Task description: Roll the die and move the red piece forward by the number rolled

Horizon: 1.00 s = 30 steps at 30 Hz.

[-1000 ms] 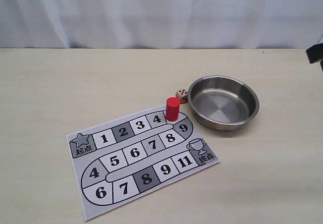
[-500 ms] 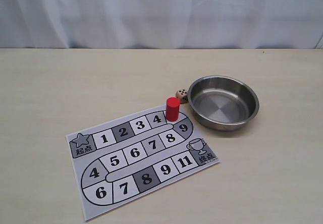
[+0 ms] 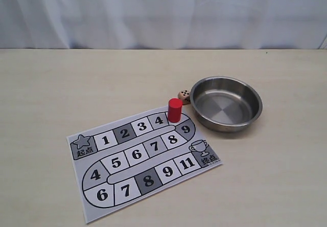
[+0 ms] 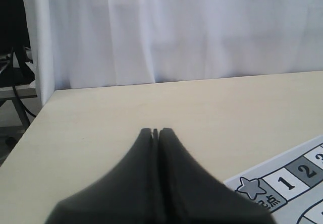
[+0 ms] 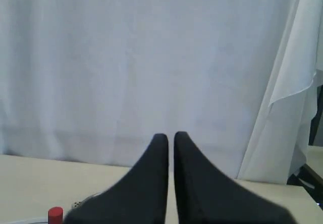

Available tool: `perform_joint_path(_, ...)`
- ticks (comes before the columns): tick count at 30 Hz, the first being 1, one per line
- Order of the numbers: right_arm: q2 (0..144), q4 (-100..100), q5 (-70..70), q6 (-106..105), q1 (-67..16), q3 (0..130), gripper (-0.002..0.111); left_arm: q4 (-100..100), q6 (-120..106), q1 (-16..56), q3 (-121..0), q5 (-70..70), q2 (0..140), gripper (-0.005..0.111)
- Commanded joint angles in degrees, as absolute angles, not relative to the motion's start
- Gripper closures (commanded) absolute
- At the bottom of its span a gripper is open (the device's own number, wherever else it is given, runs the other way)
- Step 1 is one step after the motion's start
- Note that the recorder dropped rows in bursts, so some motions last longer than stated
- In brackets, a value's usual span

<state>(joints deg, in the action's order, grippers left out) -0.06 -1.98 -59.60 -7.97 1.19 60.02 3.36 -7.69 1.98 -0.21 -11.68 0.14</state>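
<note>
The red piece [image 3: 174, 110] stands upright on the paper game board [image 3: 109, 178], on the square just past the top row's 4, at the bend of the track. The die [image 3: 183, 96] rests on the table between the board's far corner and the steel bowl [image 3: 254, 115], close to the bowl's wall. Neither gripper shows in the exterior view. My left gripper [image 4: 155, 130] is shut and empty above the table near the board's star corner [image 4: 251, 187]. My right gripper [image 5: 171, 134] is shut and empty, far back from the red piece [image 5: 55, 214] and die [image 5: 75, 204].
The bowl holds nothing. A white curtain [image 3: 163, 12] hangs behind the table's far edge. The table's end shows in the left wrist view, with dark equipment [image 4: 15, 67] beyond it.
A dark part of the right arm at the exterior view's right edge two seconds ago has gone out of that view. Board, red piece, die and bowl have not moved.
</note>
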Motion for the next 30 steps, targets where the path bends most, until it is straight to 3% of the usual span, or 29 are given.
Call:
perform_joint_path(1,0.0,-0.94,-61.99,-8.16,1.23,59.8,0.104,3.49,-7.41,2.15,0.0,-11.27,0.0,0.107)
perform_joint_path(12,0.0,-1.74,-52.44,-8.16,1.23,47.11,0.104,3.49,-7.41,2.15,0.0,-11.27,0.0,0.107)
perform_joint_path(17,0.0,2.88,-38.39,-8.39,1.23,36.7,0.104,3.49,-7.41,2.15,0.0,-11.27,0.0,0.107)
perform_joint_path(30,0.0,-0.39,-17.99,-6.68,1.23,14.95,0.104,3.61,-7.41,2.15,0.0,-11.27,0.0,0.107)
